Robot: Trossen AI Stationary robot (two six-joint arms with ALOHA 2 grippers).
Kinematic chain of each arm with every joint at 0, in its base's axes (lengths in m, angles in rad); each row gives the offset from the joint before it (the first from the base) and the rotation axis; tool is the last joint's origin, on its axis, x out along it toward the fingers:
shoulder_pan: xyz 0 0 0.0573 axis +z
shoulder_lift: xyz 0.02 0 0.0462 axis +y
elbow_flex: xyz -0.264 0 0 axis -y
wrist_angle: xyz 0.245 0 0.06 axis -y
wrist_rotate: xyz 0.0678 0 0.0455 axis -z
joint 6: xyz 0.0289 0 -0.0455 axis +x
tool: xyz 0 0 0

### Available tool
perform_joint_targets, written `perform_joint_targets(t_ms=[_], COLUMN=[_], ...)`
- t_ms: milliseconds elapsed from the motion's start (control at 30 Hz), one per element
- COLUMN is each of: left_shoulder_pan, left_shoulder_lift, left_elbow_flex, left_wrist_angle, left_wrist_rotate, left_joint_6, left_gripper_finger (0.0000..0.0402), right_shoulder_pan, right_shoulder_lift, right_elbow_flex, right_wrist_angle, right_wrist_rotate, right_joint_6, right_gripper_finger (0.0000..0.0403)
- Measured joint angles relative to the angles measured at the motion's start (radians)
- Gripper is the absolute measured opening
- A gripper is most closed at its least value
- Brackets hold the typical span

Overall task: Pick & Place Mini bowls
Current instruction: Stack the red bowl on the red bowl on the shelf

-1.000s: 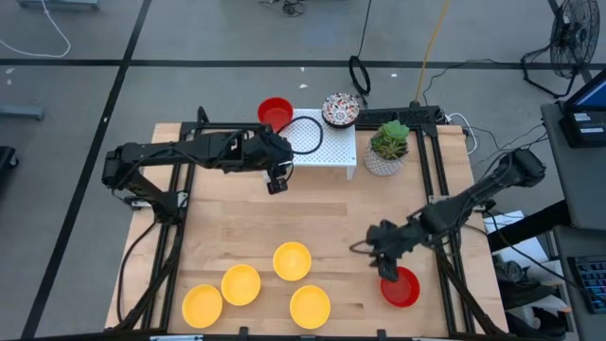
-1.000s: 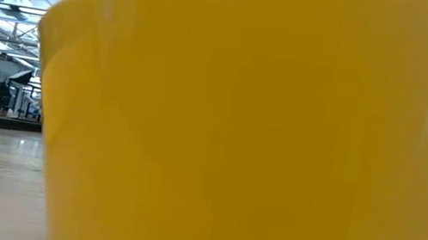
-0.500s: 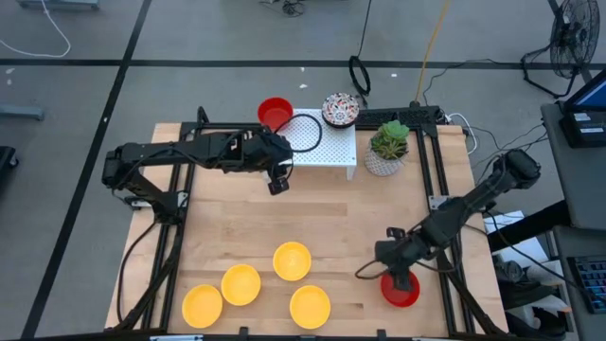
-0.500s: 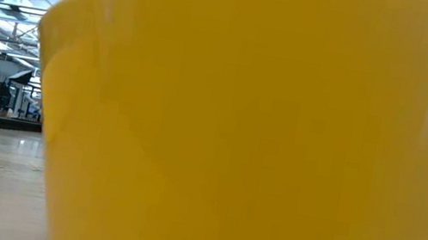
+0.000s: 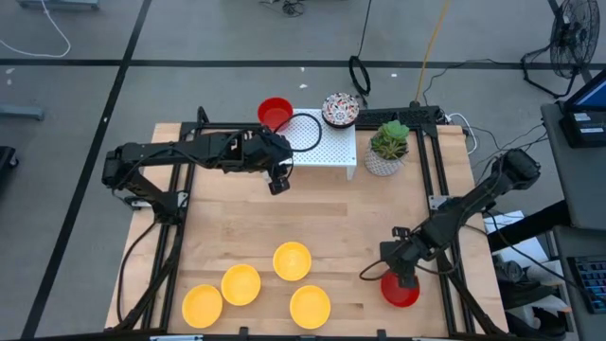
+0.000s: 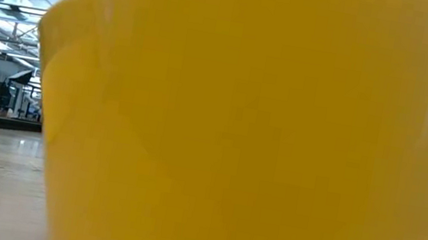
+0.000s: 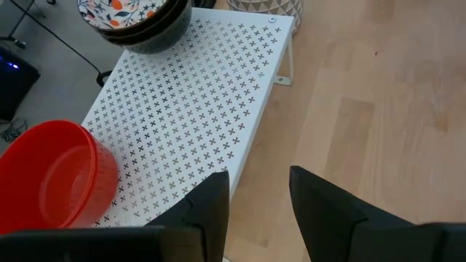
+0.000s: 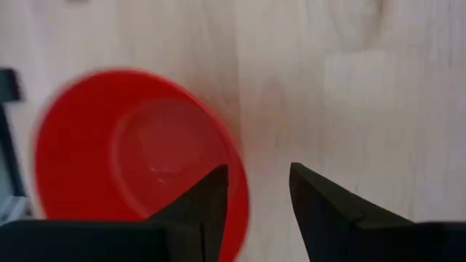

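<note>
Even, bright overhead light fills the high view, with soft, short shadows under both arms. In the low view a yellow bowl [image 6: 263, 137] sits against the lens, out of focus, with windows glaring at 11 o'clock. The right wrist view shows a red bowl [image 8: 131, 153] blurred.

glossy red bowls [image 5: 276, 113], four plain yellow bowls [image 5: 292, 260], white floral-patterned bowl [image 5: 340, 109]
</note>
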Motion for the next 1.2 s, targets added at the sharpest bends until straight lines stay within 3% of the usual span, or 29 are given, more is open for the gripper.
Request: perform_joint_targets(t_ms=[233,533,700,867,1200], left_shoulder_pan=[0.0,0.0,0.0,-0.001,-0.001], left_shoulder_lift=[0.0,0.0,0.0,0.0,0.0], left_elbow_flex=[0.0,0.0,0.0,0.0,0.0], left_wrist_angle=[0.004,0.004,0.004,0.002,-0.047], left_wrist_rotate=[0.0,0.0,0.0,0.0,0.078], left_joint_6=[-0.001,-0.002,0.001,-0.001,-0.054], left_gripper_finger=[0.0147,0.0147,0.0147,0.0147,0.0147], right_shoulder_pan=[0.0,0.0,-0.02,-0.097,-0.372], right_shoulder_lift=[0.0,0.0,-0.001,-0.005,-0.004], right_elbow_flex=[-0.04,-0.084,-0.085,-0.085,-0.028], right_wrist_angle=[0.033,0.075,0.157,0.246,0.372], right_wrist_rotate=[0.003,-0.025,-0.015,0.112,0.393], right_joint_6=[-0.007,0.016,0.003,-0.069,-0.355], right_gripper_finger=[0.0121,0.0012,0.0005,0.0004,0.0002])
